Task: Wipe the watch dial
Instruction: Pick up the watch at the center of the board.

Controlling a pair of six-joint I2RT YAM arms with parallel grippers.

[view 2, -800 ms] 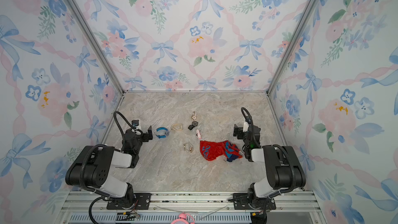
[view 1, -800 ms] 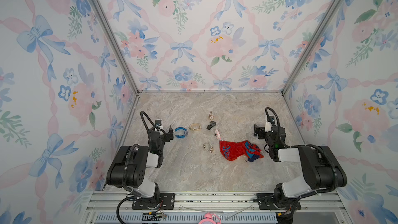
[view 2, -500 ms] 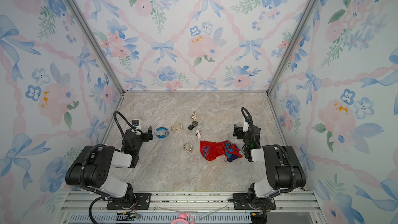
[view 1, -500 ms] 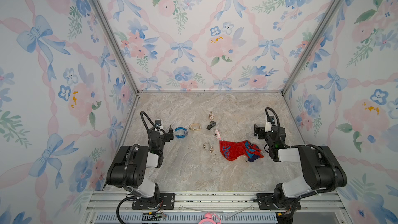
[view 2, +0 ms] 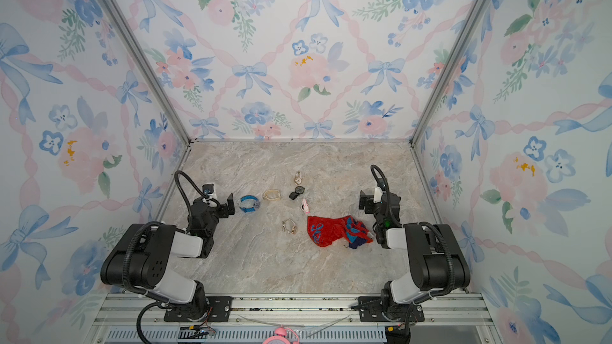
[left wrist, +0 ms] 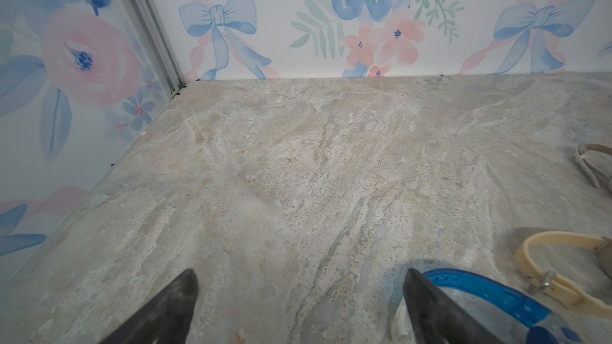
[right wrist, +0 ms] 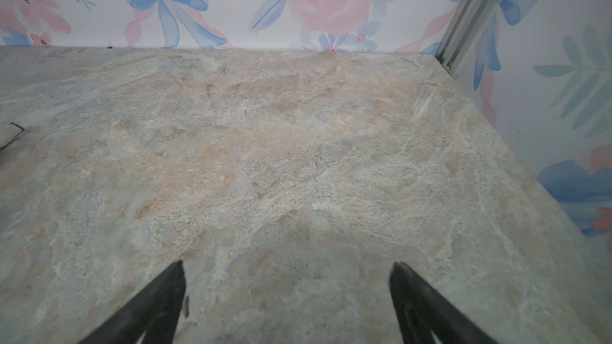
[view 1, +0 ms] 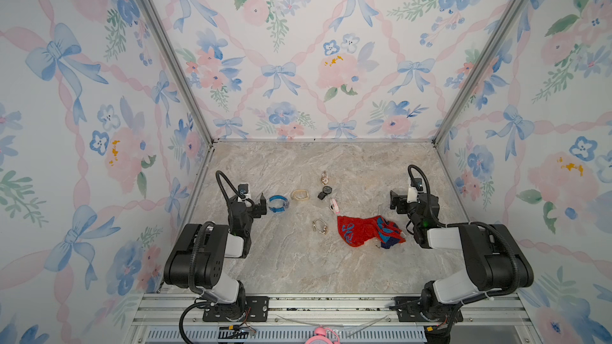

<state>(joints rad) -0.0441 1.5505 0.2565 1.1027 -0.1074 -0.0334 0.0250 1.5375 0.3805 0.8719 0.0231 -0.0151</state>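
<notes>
Left fingers [left wrist: 178,302] and right fingers [right wrist: 165,296] stood open and empty, with the blue watch [view 1: 277,203] on the table [view 1: 298,263] just right of the left pair and the red cloth [view 1: 357,233] left of the right pair.
</notes>
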